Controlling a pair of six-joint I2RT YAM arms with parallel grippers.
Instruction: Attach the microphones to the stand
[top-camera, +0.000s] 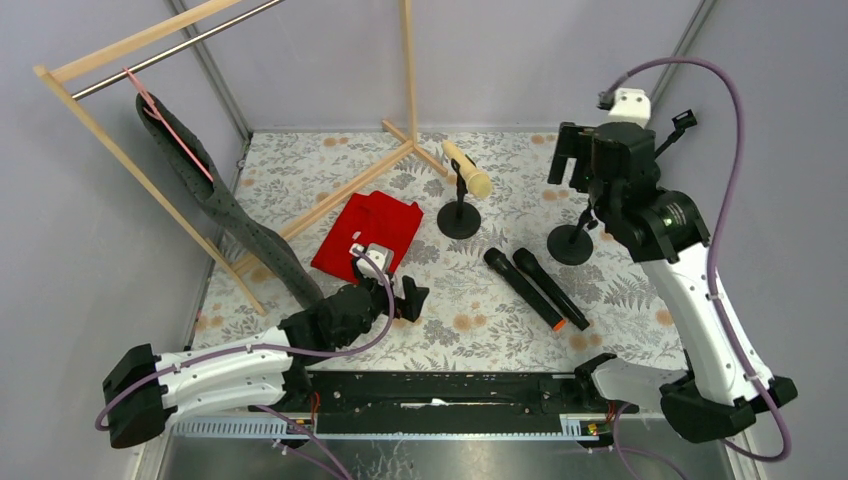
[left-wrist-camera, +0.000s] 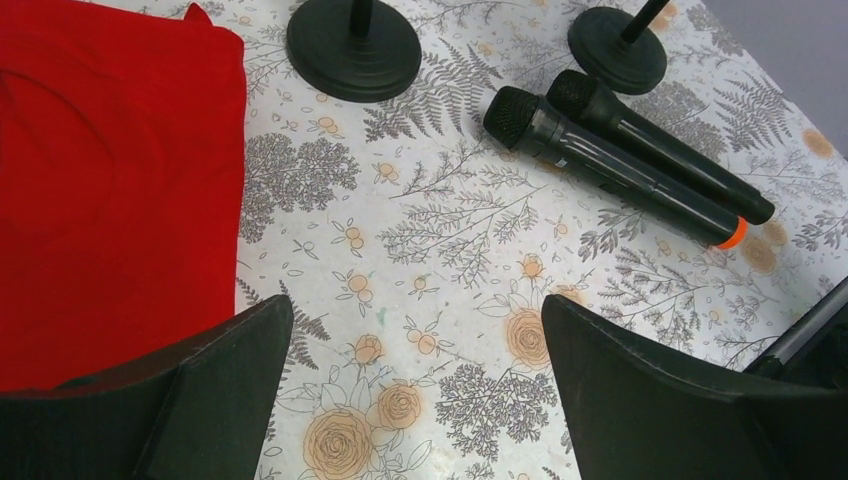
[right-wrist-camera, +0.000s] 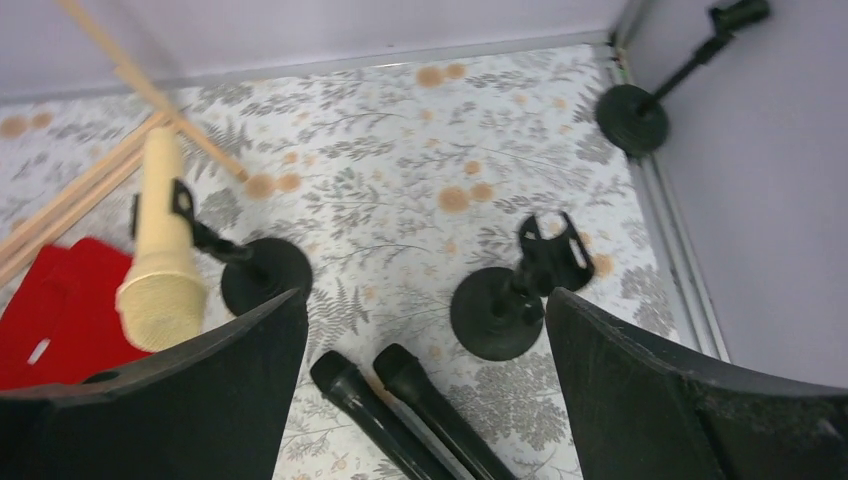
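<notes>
Cream microphone (top-camera: 468, 167) sits tilted in its stand (top-camera: 459, 215).

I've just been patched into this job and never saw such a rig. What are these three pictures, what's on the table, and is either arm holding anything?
You see two robot arms, each ending in a two-finger gripper. The overhead picture looks down from behind them; the other two come from cameras on each wrist, with the dark fingers at the bottom.

On the flowered table stand three small stands. The cream microphone already sits in one stand. A second stand is empty, as is the third in the far right corner. Two black microphones lie side by side, one with an orange tip. There is also a red cloth and a wooden rack.

The left gripper and right gripper are both open, holding nothing.
</notes>
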